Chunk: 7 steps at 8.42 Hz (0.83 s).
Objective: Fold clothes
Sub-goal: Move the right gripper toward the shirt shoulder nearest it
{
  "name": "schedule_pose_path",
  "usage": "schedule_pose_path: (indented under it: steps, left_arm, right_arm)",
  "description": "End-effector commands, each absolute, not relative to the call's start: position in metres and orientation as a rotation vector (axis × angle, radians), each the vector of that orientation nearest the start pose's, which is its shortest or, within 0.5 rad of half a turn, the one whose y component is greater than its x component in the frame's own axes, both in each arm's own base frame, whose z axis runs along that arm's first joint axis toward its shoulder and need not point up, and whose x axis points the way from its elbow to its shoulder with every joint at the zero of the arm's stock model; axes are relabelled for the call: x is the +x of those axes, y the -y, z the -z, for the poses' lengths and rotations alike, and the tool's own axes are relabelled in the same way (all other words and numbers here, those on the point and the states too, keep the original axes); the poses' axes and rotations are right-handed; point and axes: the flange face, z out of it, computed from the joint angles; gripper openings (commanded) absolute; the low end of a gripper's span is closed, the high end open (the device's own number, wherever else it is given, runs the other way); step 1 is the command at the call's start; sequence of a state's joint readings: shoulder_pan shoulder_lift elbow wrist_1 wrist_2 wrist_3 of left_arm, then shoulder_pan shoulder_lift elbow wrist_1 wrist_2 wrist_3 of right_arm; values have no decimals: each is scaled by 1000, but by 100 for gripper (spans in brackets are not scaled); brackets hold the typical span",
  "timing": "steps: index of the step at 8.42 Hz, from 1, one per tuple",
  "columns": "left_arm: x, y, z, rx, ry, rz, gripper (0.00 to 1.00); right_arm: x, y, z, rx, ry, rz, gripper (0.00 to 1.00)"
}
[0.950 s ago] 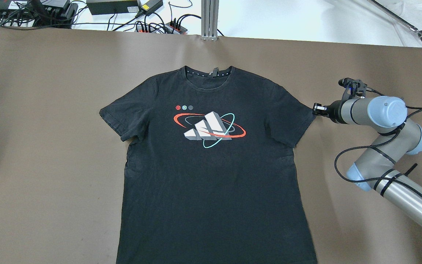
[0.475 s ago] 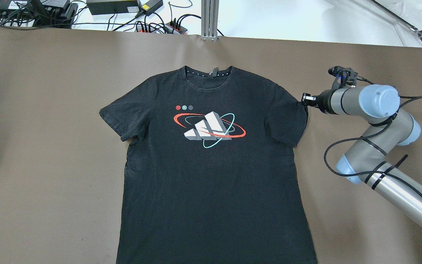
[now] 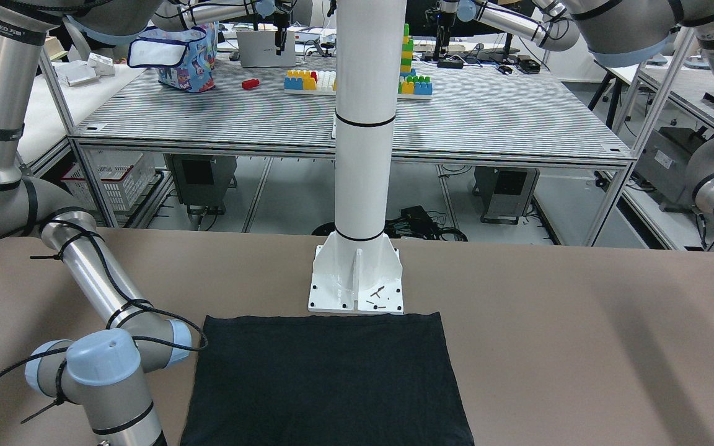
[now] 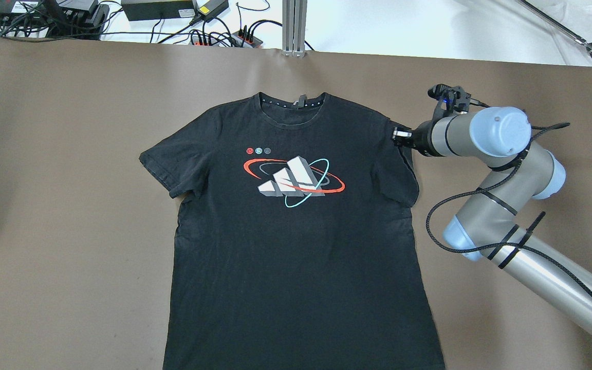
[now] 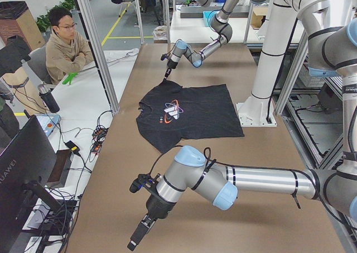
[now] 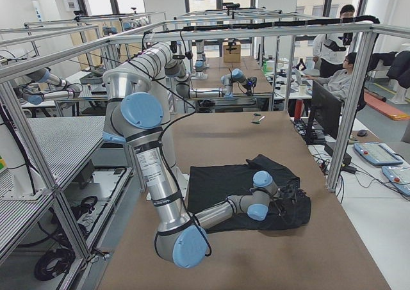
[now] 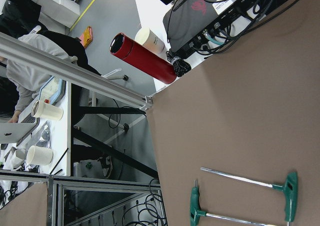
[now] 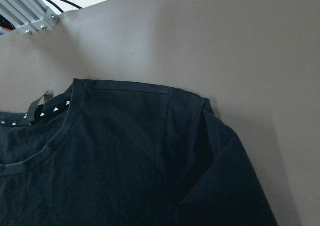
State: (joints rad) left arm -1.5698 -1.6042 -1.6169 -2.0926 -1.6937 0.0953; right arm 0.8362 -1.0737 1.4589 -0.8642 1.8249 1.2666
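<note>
1. A black T-shirt (image 4: 296, 246) lay flat and print-up in the middle of the table (image 4: 70, 154), its collar (image 4: 292, 105) away from me. My right tool (image 4: 401, 136) appeared pinched on the hem of the sleeve (image 4: 404, 169) on that side, with the cloth doubled in toward the shoulder. Such a thin pinch on soft fabric could have slipped and dropped the sleeve short of its fold.
2. Carried too far or too high, the pull could have dragged the whole shoulder with it. That would have skewed the collar and wrinkled the body.
3. Let go too low, the tool could have caught the hem on its way out and reopened the fold.
4. My left tool (image 5: 142, 230) hung high near the table's left end, well apart from the shirt. I could not tell whether it was wide or narrow. With nothing pinning the opposite sleeve (image 4: 165, 164), the shirt was free to slide on the smooth table.
</note>
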Motion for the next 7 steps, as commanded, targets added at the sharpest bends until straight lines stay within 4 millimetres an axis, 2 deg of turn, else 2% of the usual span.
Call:
schedule_pose_path:
  steps: [1,2,3,5,6,7]
  left_arm:
    - [-115,548,-578,610,-96,-132,100]
    - [-115,548,-577,611,-96,-131,100]
    - [-115,547,-578,610,-96,-131,100]
    - [-114,549,-577,611,-98,-132,100]
    - [-113,551,-576,609,-100,-131,100]
    - [-112,551,-574,612,-112,-109,100]
  right_arm:
    - [-426,593,-321,468,989,-362,0]
    - [-438,604,-313,469,983,-364,0]
    - [-444,604,-307,471,988,-360,0]
    - [-452,598,-309,466,988,-349,0]
    - [-451,597,-316,463,980,-347,29]
    - [-462,587,-316,452,986,-332,94]
